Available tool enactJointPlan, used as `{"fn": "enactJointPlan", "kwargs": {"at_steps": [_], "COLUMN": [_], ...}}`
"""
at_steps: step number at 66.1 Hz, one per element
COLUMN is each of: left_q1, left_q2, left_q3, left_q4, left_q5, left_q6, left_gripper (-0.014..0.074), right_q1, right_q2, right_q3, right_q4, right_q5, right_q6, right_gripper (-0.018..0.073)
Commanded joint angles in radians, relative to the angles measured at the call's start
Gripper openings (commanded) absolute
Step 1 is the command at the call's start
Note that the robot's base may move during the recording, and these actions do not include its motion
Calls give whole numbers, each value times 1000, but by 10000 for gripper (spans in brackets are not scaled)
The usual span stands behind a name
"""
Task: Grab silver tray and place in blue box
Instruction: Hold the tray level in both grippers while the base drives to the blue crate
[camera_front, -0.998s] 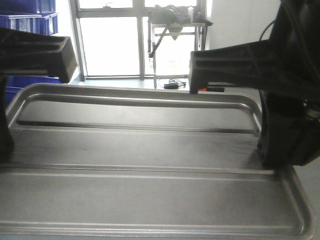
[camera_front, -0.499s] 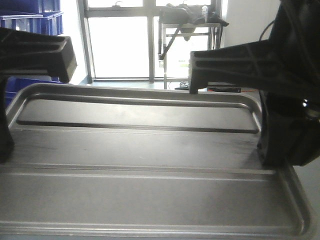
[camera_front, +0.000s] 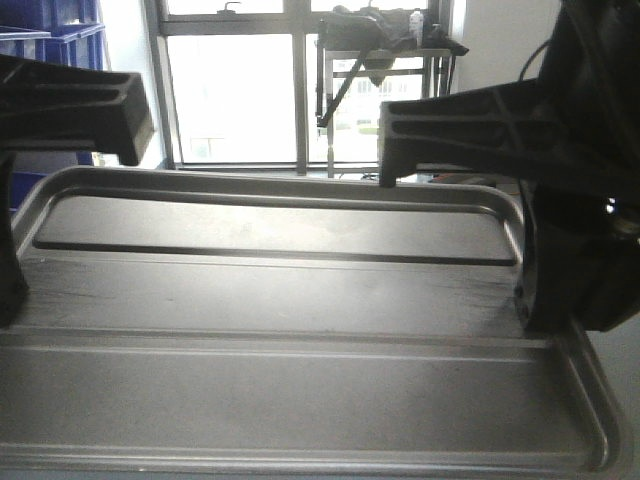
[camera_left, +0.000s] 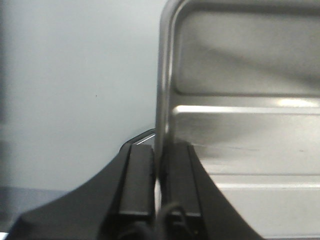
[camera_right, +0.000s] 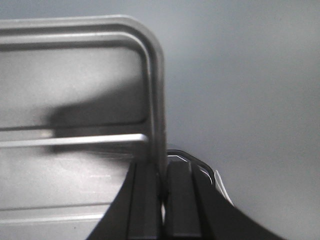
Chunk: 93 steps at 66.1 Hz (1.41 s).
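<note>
The tray (camera_front: 300, 400) had not shifted between the claws over the last second, but the room behind it had. The window (camera_front: 235, 100) and the metal stand (camera_front: 385, 40) beyond the right claw (camera_right: 162, 170) slid sideways. Less showed of the blue crates (camera_front: 50, 30) above the left claw (camera_left: 160, 150). I judged that the robot was moving as a whole and carrying the tray level, so the lift was done and the placing was not.

Each claw was clamped on the tray's rim, one finger inside and one outside. The left claw held the left edge and the right claw the right edge.

Beneath both claws lay only a plain, blurred grey surface, either tabletop or floor. Whether any of those crates was the target, I could not tell.
</note>
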Motion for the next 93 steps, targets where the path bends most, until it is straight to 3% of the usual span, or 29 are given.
{"fn": "enactJointPlan", "kwargs": {"at_steps": [1,93], "left_q1": [-11,-11], "left_q2": [-27,-27], "left_q3": [-29,-29], "left_q4": [8,10], "left_q5": [-48,-48], "left_q6": [-12,-12], "left_gripper": [-8,-8], "right_q1": [4,4], "right_q2": [-29,-29], "right_q3": [-25,-25], "right_q4": [-31,-33], "right_q5": [-47,-48], "right_q6": [2,2], "right_gripper": [62,62]}}
